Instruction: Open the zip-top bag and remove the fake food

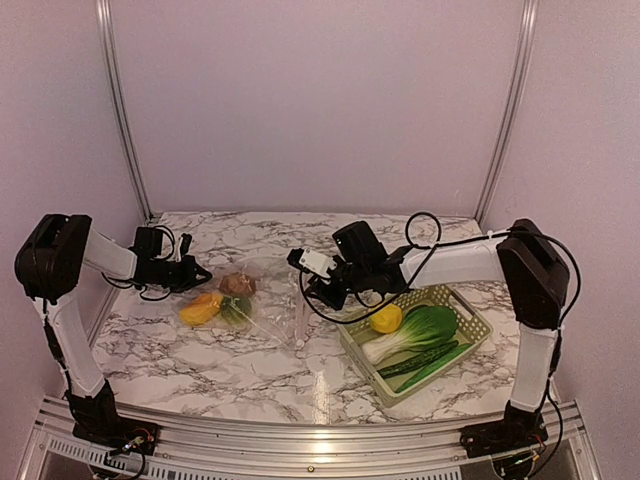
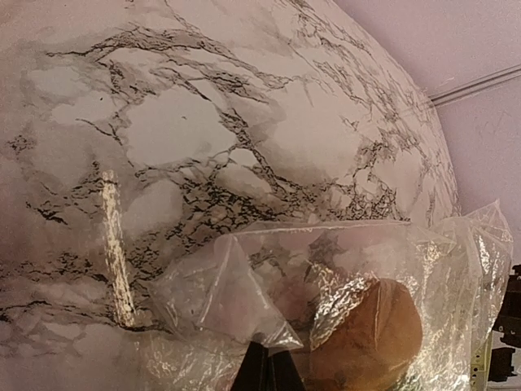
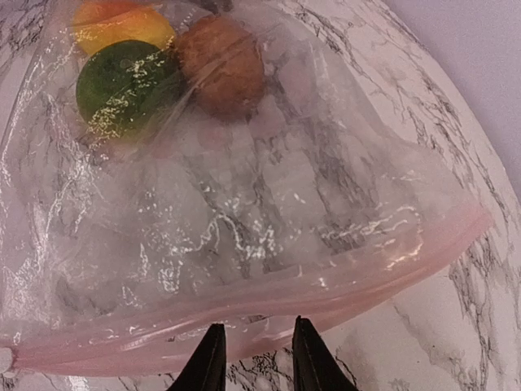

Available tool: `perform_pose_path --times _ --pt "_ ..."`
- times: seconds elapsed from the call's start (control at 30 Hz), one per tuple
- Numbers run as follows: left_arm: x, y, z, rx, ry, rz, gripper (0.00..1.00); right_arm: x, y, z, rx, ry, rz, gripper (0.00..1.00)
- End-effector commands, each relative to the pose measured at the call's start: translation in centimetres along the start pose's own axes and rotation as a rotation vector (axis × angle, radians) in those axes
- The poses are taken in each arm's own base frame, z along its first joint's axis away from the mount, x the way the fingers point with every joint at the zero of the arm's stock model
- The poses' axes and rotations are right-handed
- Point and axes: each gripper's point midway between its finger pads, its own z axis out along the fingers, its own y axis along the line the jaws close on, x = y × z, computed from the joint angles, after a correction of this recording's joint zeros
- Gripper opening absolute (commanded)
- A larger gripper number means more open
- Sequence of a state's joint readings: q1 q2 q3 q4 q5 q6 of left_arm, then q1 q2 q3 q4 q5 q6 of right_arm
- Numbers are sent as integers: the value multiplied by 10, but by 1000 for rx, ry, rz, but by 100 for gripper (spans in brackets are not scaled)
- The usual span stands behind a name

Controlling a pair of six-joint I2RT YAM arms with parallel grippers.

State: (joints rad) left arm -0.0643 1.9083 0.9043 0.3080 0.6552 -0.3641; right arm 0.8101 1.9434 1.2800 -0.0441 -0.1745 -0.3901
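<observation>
Zip-top bag (image 1: 262, 300) lies on the surface (image 1: 200, 370) between the arms, some fake food (image 3: 221, 65) inside. Left fingers (image 2: 259, 371) clamped on its film; right fingers (image 3: 210, 362) apart at the zipper strip (image 3: 326, 314). Risk: pinching both lips together, or film slipping, would leave the bag shut.

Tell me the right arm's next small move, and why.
Probably close the right tool on the pink zipper edge of the bag, then lift it slightly. The tool's fingers stand apart right at that edge, the left tool pinches the bag's other end, and the potato lies inside, so the mouth likely needs holding open.
</observation>
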Motion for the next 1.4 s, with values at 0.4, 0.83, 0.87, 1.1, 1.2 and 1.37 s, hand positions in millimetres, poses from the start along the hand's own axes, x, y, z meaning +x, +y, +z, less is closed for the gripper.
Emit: perform_pose_path --times 0.4,0.83,0.87,1.1,1.2,1.37 --pt "0 -6 8 33 40 14 0 -25 23 42 -160 -154 -181 37" --pt "27 -26 26 45 77 16 0 -58 83 74 -240 -278 -169 61" --pt "29 -27 27 42 77 14 0 -61 84 74 -239 -294 -153 62" --pt "35 -24 24 13 36 -32 0 -75 92 76 -262 -376 -67 69" --pt "42 -19 24 -9 27 -57 0 -75 91 80 -252 -389 -35 71" --pt "53 -16 27 -8 27 -82 0 -76 92 83 -240 -414 -12 77"
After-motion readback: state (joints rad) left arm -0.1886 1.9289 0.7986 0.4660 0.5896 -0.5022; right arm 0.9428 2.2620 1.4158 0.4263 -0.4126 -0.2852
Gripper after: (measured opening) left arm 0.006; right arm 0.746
